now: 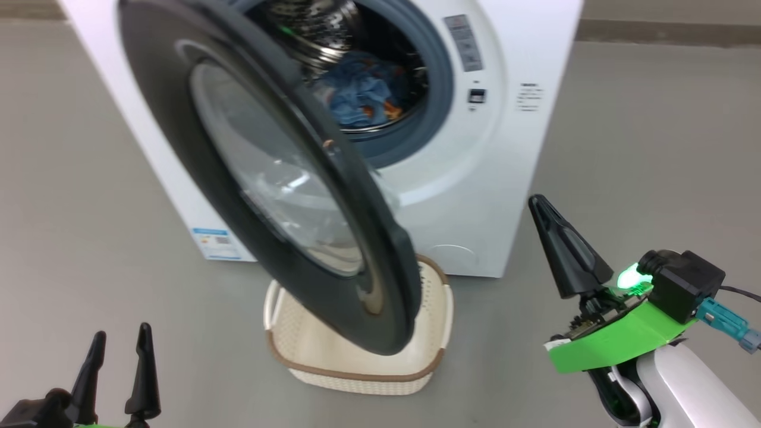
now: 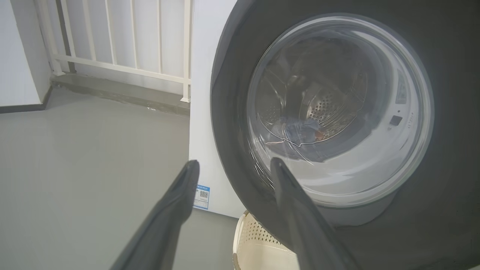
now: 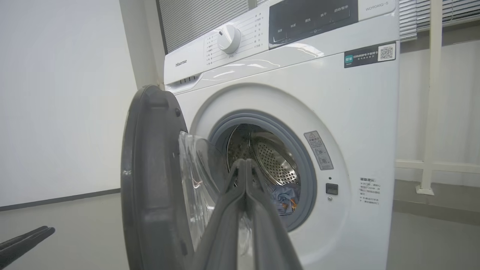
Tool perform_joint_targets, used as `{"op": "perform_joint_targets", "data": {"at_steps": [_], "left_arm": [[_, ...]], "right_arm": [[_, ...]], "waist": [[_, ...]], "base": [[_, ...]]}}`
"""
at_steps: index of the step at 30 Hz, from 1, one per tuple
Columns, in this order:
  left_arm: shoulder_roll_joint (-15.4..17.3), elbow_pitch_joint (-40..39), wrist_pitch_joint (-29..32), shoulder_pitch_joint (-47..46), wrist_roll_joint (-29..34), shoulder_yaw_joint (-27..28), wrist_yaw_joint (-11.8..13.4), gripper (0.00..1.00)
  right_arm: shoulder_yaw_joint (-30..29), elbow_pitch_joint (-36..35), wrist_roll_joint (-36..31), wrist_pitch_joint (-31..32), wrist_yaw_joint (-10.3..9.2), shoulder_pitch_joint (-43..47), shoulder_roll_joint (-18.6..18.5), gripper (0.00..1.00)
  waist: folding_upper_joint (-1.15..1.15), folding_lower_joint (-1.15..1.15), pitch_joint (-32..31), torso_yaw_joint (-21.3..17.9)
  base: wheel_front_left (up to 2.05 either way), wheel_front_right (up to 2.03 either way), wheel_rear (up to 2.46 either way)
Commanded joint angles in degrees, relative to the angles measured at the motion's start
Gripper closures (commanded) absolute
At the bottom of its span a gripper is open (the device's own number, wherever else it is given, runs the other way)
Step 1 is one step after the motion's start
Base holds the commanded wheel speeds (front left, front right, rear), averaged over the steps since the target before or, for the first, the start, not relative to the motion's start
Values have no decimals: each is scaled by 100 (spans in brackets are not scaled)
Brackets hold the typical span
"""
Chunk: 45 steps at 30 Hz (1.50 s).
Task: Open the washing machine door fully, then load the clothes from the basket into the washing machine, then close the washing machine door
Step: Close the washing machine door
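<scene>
Washing machine door: partly open, hinged on the left, black rim slanting from the upper left of the head view down to bottom centre. Free edge well out in front of the round opening. Lower edge overlaps the basket at bottom centre; contact between the two not determinable.

Washing machine: upper centre and right of the head view, right half of the opening uncovered.

Clothes: blue heap with orange patches, low in the drum behind the grey ring.

Left gripper: lower left corner, fingers spread, nothing between them, apart from the door rim. In the left wrist view, pointed at the door's outer face near its left edge.

Right gripper: right of frame, fingers pressed together, pinching nothing, tip beside the machine's lower right corner, not touching. In the right wrist view, aimed at the drum opening, inside the grey ring.

Floor: wide grey stretch right of the machine, another left of the door.
</scene>
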Motion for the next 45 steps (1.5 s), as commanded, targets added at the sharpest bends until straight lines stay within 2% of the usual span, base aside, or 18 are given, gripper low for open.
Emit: {"op": "perform_joint_targets", "data": {"at_steps": [1, 13, 20, 30, 45], "left_arm": [[117, -70, -61, -169, 77, 175, -15, 0], [104, 26, -61, -201, 61, 91, -49, 0], [89, 74, -61, -202, 55, 82, -76, 0], [65, 96, -61, -206, 45, 81, -99, 0], [-11, 103, -61, -280, 43, 83, -123, 0]], "right_arm": [[150, -259, 136, -46, 25, -236, 23, 100], [677, -806, 440, -46, 25, -531, 165, 100], [1416, -895, 565, -46, 25, -587, 199, 100], [2515, -243, 709, -46, 25, -679, -34, 100], [2879, 1136, 1290, -46, 25, -842, -181, 100]], "waist": [[0, 0, -60, 353], [0, 0, -123, 951], [0, 0, -152, 1126], [0, 0, -200, 1255], [0, 0, 11, 1437]], "base": [[0, 0, 0], [0, 0, 0], [0, 0, 0], [0, 0, 0], [0, 0, 0]]}}
